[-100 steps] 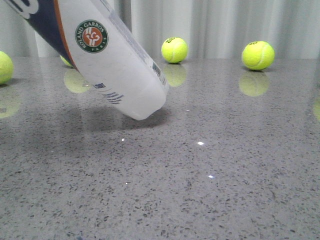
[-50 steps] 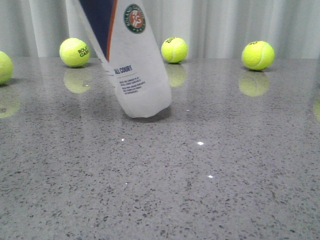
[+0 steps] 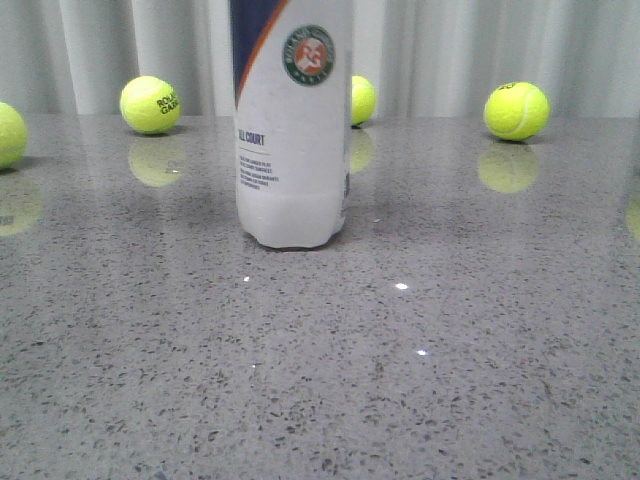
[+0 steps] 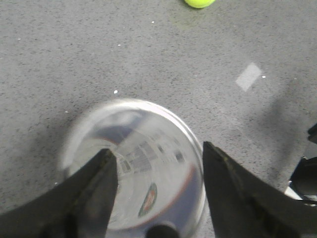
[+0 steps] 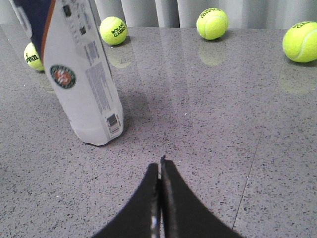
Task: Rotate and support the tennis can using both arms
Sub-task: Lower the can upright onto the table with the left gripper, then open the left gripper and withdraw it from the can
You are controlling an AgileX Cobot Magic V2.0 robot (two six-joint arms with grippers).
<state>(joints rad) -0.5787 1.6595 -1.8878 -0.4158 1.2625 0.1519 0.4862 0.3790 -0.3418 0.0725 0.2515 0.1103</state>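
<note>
Tennis can (image 3: 292, 130) upright on table (image 3: 450, 350), balls (image 3: 516, 110) behind.

The left gripper (image 4: 156, 191) is pointing down at a slant, its two black fingers (image 4: 94, 198) spreading wide apart, one on each side of the tennis can (image 4: 138, 168); whether they are touching it cannot be told. The right gripper (image 5: 159, 173) is hanging low, aiming forward, its fingers pressing together with nothing between them

Lab-like test setup — grey speckled table (image 3: 450, 380), pleated white curtain (image 3: 430, 50) backdrop
</note>
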